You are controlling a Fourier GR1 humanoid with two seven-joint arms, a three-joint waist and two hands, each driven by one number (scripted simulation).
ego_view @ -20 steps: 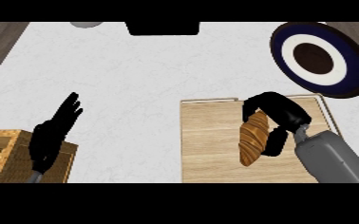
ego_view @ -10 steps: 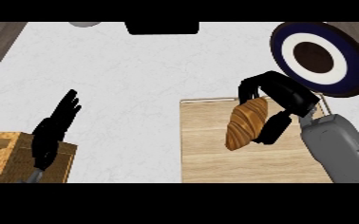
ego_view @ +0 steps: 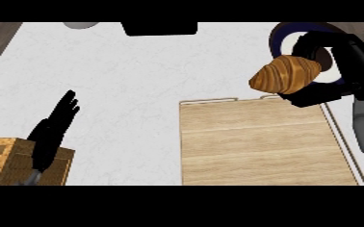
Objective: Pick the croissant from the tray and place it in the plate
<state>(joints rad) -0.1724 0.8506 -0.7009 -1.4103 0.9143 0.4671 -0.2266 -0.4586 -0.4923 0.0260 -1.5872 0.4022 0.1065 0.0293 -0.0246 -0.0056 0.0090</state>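
Nearest to us, at lower left, our left hand (ego_view: 51,133) rests open with its fingers straight and pointing up the view, its wrist over a wooden block (ego_view: 28,163) at the counter's near edge. Just right of centre, the wooden tray (ego_view: 263,144) lies flat on the white marble counter (ego_view: 142,77), bare boards showing. Further out, at the upper right, our right hand (ego_view: 323,84) has its fingers curled round the croissant (ego_view: 286,74), which is up off the tray, above the tray's far right corner and overlapping the near edge of the dark blue and white plate (ego_view: 284,41). At the far edge we see a black box (ego_view: 160,28) and a grey round object (ego_view: 82,25).
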